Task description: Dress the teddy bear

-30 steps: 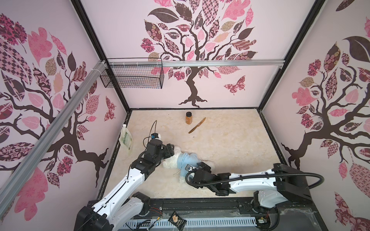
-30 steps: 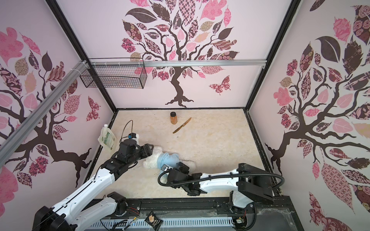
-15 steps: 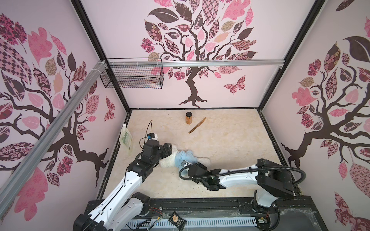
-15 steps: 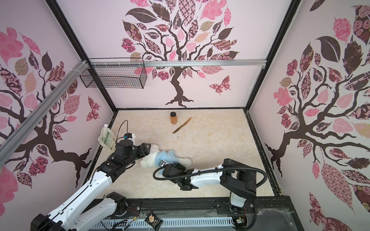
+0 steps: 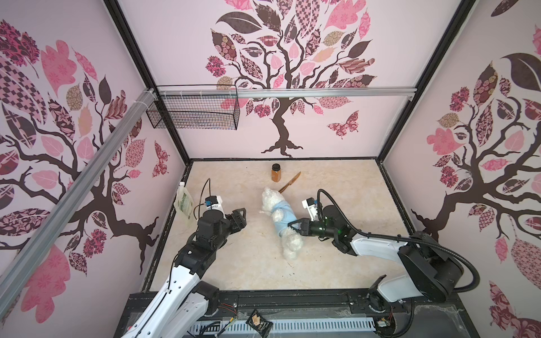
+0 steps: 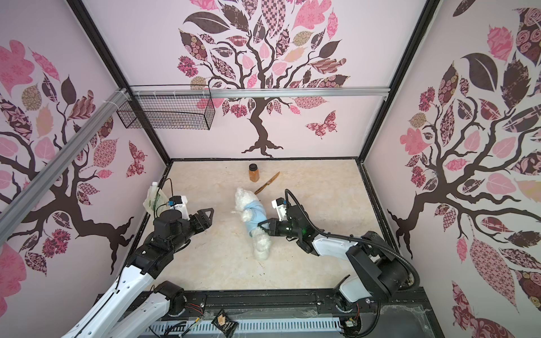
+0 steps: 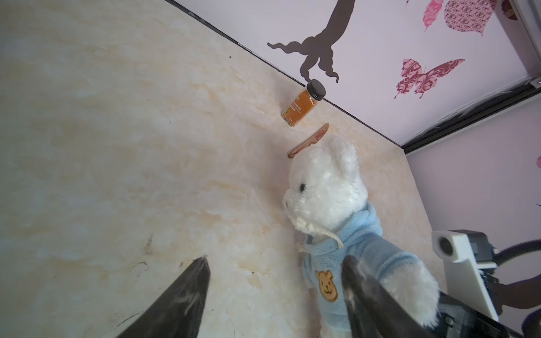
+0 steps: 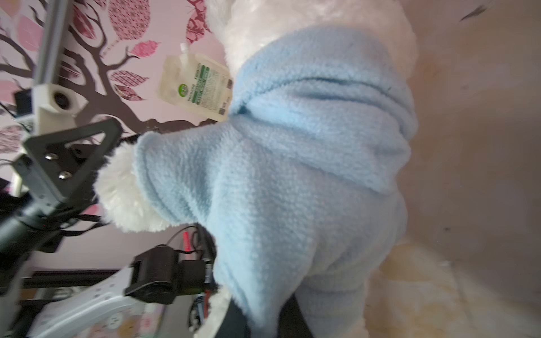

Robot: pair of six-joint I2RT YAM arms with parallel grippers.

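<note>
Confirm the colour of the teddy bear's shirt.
Light blue shirt with a tan bear-face patch; left wrist view.

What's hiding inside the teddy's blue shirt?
The teddy bear has its middle inside the light blue shirt. Its white head, a fluffy arm and its legs poke out. The tummy is covered by the fleece, so it cannot be seen.
</note>
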